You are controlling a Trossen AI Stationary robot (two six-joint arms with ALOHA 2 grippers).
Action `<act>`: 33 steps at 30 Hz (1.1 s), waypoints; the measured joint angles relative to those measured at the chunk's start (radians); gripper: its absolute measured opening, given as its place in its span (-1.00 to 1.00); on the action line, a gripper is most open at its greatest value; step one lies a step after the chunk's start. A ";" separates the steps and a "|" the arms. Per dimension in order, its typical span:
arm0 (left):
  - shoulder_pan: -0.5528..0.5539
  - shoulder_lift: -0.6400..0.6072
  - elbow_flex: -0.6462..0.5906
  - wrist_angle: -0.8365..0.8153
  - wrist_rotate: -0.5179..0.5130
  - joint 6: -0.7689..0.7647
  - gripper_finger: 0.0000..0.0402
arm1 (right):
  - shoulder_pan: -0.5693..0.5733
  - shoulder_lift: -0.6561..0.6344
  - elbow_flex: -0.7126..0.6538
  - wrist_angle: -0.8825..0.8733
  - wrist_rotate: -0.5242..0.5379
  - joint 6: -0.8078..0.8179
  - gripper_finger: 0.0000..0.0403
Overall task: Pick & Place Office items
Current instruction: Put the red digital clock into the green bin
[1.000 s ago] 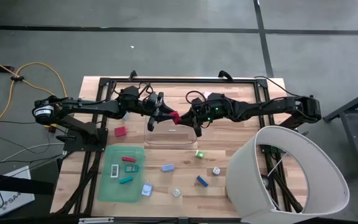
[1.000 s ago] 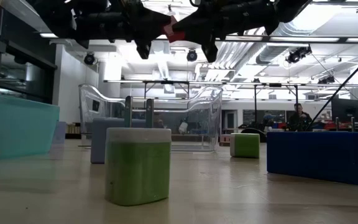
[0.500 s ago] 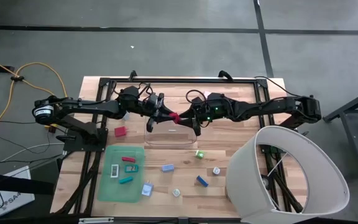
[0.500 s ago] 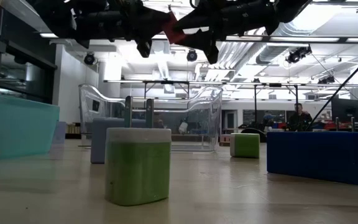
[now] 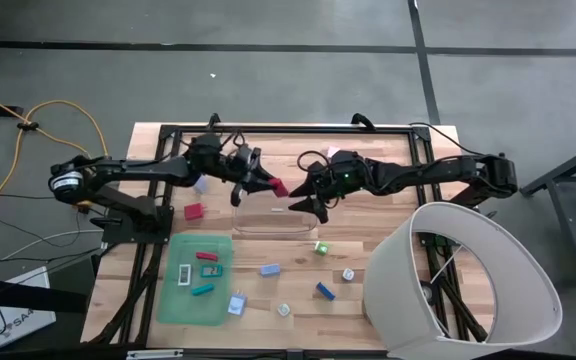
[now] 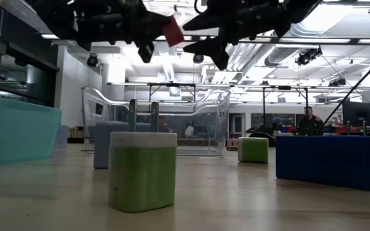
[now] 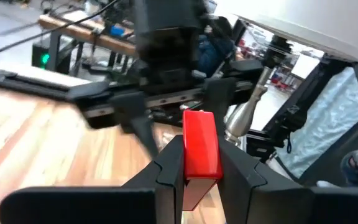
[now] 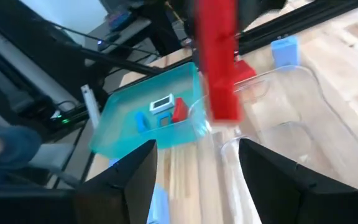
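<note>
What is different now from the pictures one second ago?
The right claw let go of the red block and opened, drawing slightly away. The left claw now holds the block alone above the bin. The items on the table stayed in place.

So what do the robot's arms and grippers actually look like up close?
Both arms are dark, nearly black, built of slim jointed segments with thin black cables looping along them. The left arm has a round silvery cap at its base end; the right arm shows a small green light near its wrist. The left gripper and the right gripper each end in two flat, black, wedge-shaped fingers.
</note>
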 joint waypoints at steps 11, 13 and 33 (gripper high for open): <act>0.108 -0.308 0.000 -0.603 0.127 0.053 -0.70 | 0.000 -0.008 0.000 -0.170 -0.022 0.002 0.07; 0.090 -0.380 0.000 -0.762 0.113 0.081 -0.70 | 0.001 -0.008 0.000 -0.196 -0.019 0.002 0.07; -0.422 -0.606 0.000 -1.371 -0.195 -0.150 -0.70 | 0.001 -0.008 0.000 -0.205 0.036 0.028 0.07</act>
